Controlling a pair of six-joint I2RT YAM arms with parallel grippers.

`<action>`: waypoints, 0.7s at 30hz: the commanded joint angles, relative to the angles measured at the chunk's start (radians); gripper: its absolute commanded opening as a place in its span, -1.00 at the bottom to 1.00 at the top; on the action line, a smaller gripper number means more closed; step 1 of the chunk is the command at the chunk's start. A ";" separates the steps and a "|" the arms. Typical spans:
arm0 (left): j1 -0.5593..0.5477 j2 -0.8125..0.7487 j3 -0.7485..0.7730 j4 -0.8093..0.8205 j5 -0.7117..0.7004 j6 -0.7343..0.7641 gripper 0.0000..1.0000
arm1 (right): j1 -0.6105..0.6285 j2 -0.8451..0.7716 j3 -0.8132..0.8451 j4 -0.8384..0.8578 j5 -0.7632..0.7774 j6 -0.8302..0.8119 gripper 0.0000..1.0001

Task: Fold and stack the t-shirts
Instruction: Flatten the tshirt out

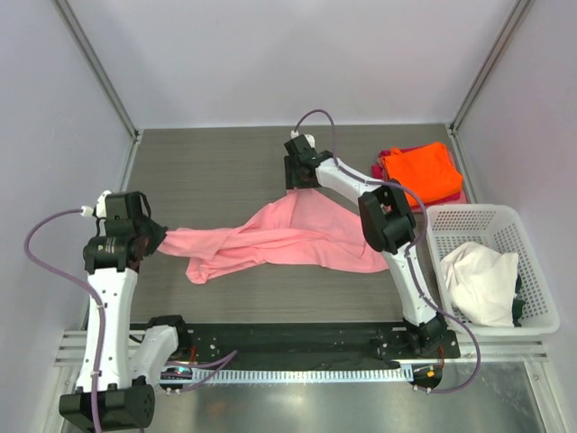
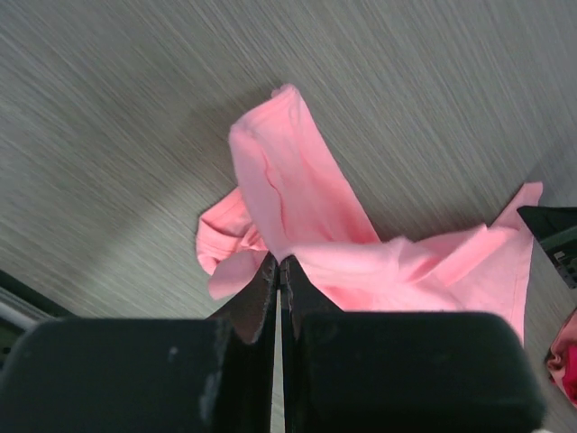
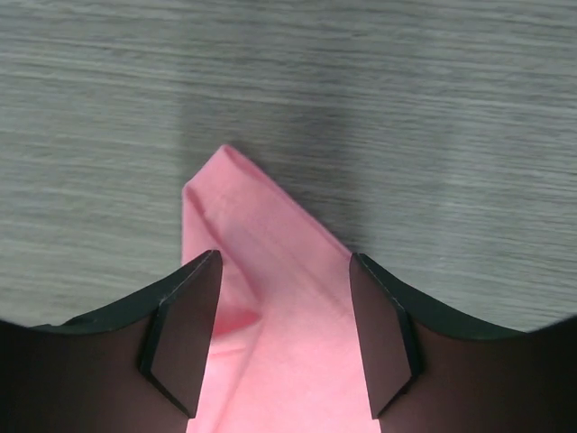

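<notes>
The light pink t-shirt lies crumpled and stretched across the middle of the table. My left gripper is shut on its left end, and the cloth fans out from the fingertips in the left wrist view. My right gripper is open over the shirt's far corner, with one finger on each side of the cloth. The bright orange t-shirt lies folded on the magenta-red t-shirt at the back right. The cream-white t-shirt is bunched in the basket.
A white plastic lattice basket stands at the right edge of the table. Grey walls close the table at the back and both sides. A black rail runs along the near edge between the arm bases.
</notes>
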 commanded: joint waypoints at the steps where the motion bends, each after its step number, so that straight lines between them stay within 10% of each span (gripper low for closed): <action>1: 0.009 -0.030 0.080 -0.066 -0.135 0.006 -1.00 | 0.006 0.020 0.070 -0.065 0.111 -0.036 0.27; 12: 0.010 -0.069 0.098 -0.083 -0.170 0.026 -0.99 | -0.089 -0.129 -0.220 -0.068 0.227 0.068 -0.20; 21: 0.010 -0.008 0.000 0.037 -0.061 0.043 -1.00 | -0.108 -0.235 -0.306 0.048 0.049 0.024 0.18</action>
